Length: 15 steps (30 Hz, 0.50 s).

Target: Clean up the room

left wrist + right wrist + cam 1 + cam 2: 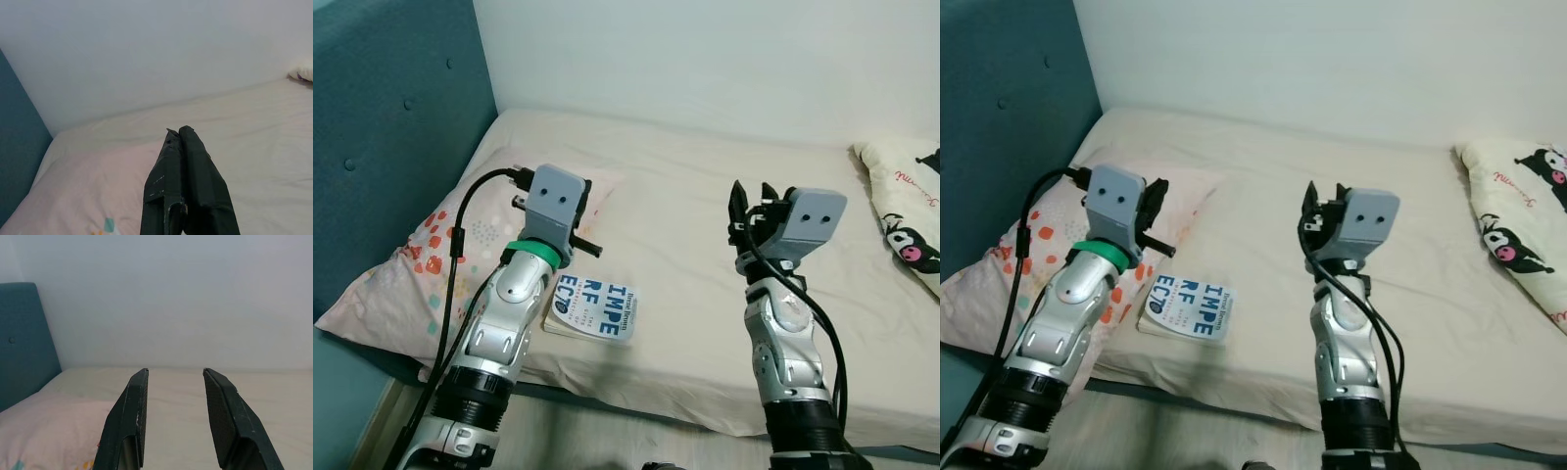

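Note:
A book (594,309) with a white and blue cover lies flat near the front edge of the bed (685,206), just right of a pink patterned pillow (431,255). My left gripper (179,131) is raised above the pillow's right part, fingers pressed together and holding nothing. Over the bed's middle, right of the book, my right gripper (175,372) is held up with its fingers (738,203) apart and nothing between them.
A cream pillow with black cartoon figures (906,211) lies at the bed's right end. The teal padded headboard (391,127) stands on the left and a white wall (705,59) runs behind the bed. Pale floor (607,441) shows below the bed's front edge.

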Available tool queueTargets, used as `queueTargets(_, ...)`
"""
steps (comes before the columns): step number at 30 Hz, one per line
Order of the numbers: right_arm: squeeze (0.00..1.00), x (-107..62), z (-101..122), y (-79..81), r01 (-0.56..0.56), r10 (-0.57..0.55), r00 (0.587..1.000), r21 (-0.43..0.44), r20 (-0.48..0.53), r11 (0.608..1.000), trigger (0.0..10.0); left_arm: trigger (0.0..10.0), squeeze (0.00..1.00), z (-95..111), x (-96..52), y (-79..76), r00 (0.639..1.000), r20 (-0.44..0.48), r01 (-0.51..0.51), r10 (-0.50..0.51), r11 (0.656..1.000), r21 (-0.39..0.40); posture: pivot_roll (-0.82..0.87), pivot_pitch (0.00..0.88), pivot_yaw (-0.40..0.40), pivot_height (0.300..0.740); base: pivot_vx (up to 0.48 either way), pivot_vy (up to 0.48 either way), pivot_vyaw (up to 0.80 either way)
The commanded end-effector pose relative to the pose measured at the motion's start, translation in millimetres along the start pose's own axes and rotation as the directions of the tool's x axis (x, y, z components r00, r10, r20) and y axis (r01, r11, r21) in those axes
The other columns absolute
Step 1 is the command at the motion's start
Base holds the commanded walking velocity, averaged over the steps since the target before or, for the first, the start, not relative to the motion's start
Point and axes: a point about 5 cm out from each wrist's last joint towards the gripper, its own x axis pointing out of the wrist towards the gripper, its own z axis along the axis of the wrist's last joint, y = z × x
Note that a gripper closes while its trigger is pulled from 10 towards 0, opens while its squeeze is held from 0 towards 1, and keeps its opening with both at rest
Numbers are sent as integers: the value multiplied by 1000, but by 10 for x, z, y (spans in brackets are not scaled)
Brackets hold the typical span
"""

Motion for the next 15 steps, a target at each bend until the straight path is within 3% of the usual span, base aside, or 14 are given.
queueTargets(1, 0, -31, -66, -12, 8, -8, 1000, 4, -25, 1000, 10000, 10000, 0, -5, -27, -28, 1000, 7, 14, -14, 1000, 3, -22, 10, 10, 740, 0, 0, 0)
queueTargets(10, 0, -30, -62, 0, 4, -4, 1000, 5, -22, 1000, 10000, 10000, 0, 23, -14, -43, 1000, 21, 21, -21, 1000, -1, -27, 14, 13, 740, 0, 0, 0)
queueTargets(15, 0, -33, -71, -3, 9, -9, 999, 17, -32, 1000, 10000, 10000, 0, 27, -16, -46, 1000, 22, 22, -22, 1000, -3, -26, 16, 14, 740, 0, 0, -600)
